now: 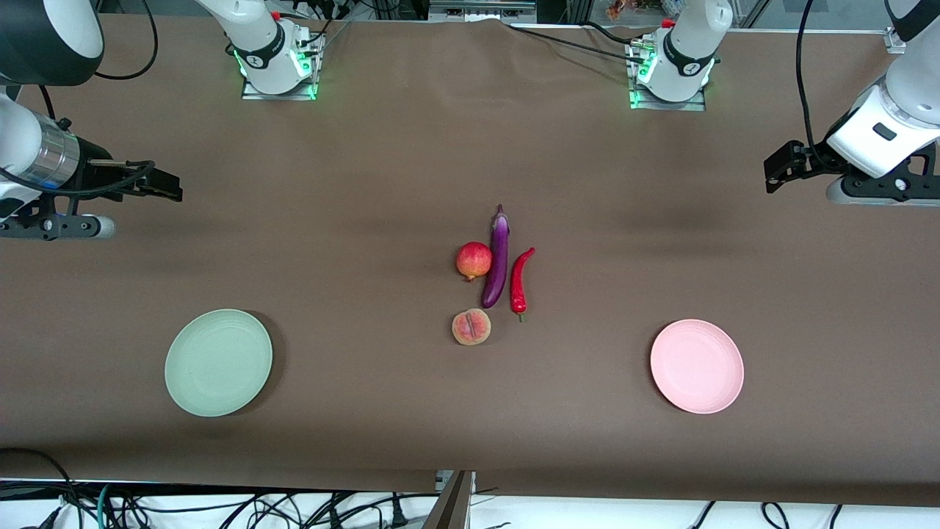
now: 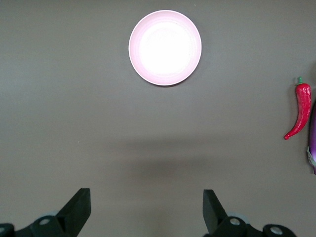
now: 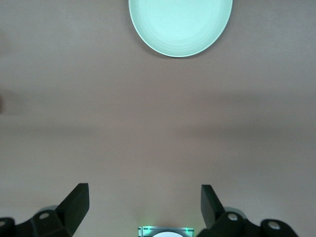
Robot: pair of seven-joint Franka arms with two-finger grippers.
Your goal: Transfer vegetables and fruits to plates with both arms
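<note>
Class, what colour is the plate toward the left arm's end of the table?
Pink plate; it shows best in the front view.

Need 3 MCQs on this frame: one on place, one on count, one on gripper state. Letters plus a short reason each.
1. Which item lies nearest the front camera?
A. the pomegranate
B. the peach
C. the eggplant

2. How many items lie on the plates?
A. none
B. two
C. four

3. How do the grippers stand?
A. both shut on fruit
B. one open, one shut
C. both open, holding nothing

Key:
1 B: the peach sits lowest in the front view, below the pomegranate, eggplant and chili pepper.
2 A: the green plate and pink plate are bare.
3 C: the left gripper and right gripper show spread fingers over bare table.
</note>
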